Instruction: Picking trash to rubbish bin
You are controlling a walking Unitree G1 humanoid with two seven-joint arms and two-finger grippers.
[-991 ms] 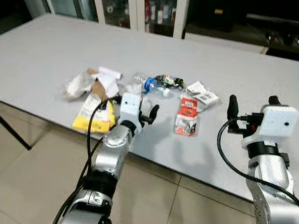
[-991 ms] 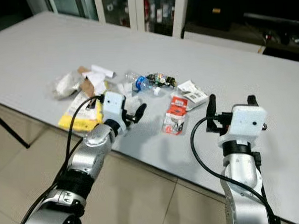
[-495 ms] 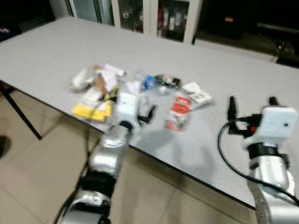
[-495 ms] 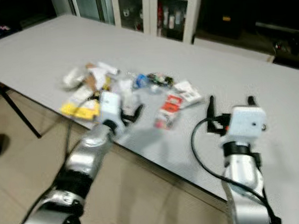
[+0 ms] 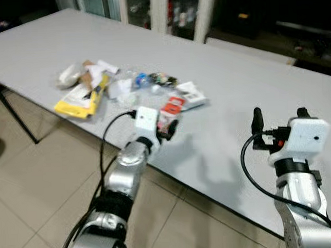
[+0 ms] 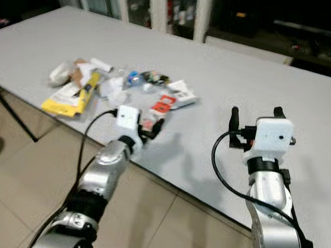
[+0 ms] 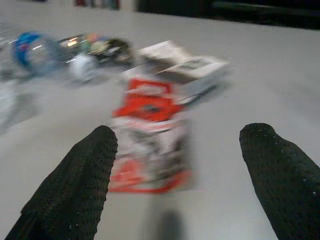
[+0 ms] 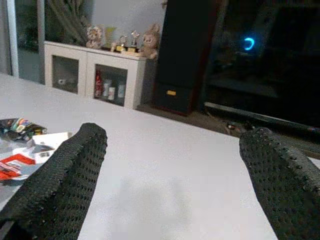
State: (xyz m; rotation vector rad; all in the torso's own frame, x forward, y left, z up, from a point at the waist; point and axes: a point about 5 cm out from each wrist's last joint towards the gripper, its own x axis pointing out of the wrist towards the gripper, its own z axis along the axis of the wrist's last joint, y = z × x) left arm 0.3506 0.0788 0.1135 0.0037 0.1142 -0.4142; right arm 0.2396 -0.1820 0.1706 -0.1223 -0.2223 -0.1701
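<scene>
left gripper (image 7: 175,165) — fingers spread, empty | red-and-white wrapper (image 7: 150,135) flat on grey table (image 5: 217,61), just ahead between the fingers, long axis along the reach | right gripper (image 5: 278,116) — spread, well apart

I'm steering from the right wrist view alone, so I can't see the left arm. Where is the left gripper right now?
Observer: The left gripper is out over the table's near edge, fingers open, pointing at the red and white packet.
Operator: Is it touching that packet?
Observer: No. In the left wrist view the packet lies flat on the table in the gap between the two fingers.
Operator: Anything else in that pile I can't make out?
Observer: Yes, a yellow wrapper lies at the pile's left end, near the table edge, with crumpled paper just behind it.
</scene>
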